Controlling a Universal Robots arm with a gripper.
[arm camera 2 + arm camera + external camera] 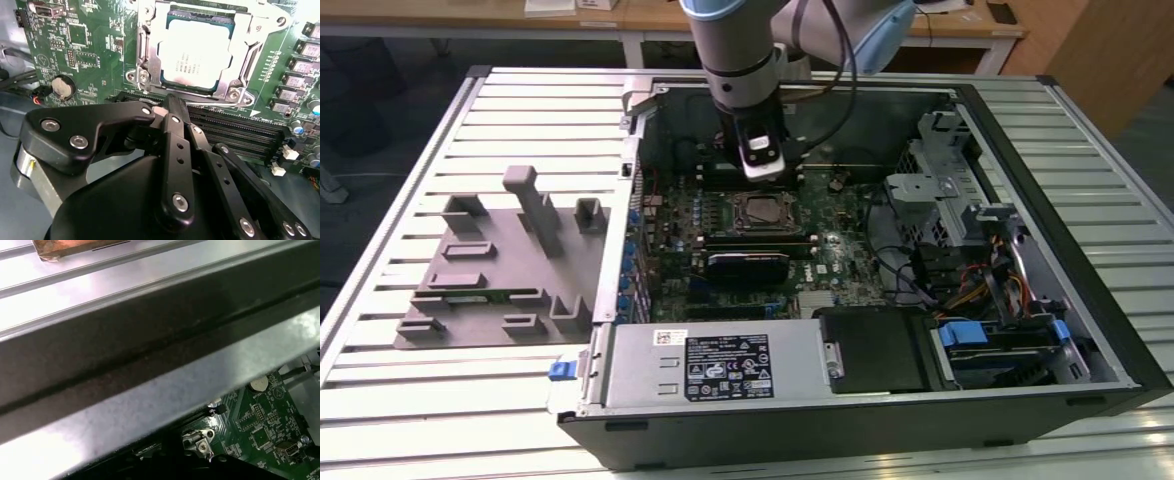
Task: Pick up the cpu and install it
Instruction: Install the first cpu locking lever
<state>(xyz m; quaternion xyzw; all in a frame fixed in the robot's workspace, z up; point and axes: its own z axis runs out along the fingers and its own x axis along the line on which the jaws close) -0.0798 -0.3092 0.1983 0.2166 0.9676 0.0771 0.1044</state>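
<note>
The cpu [197, 55], silvery-white with a thin green rim, lies flat inside the metal-framed socket [142, 55] on the green motherboard [85, 45]. In the exterior view the cpu [758, 212] sits in the middle of the open computer case [1067, 200]. My gripper [167, 107] hovers just beside the socket over the black memory slots [235, 127]. Its black fingers [175, 150] are pressed together with nothing between them. In the exterior view the gripper [762, 172] hangs slightly behind the socket and above it.
A grey fixture block [494, 265] with upright posts lies at the exterior view's left of the case. The power supply [707, 365] and drive cage [987, 340] fill the near side. A coin battery [63, 86] sits on the board. The case wall [150, 355] crosses the first wrist view.
</note>
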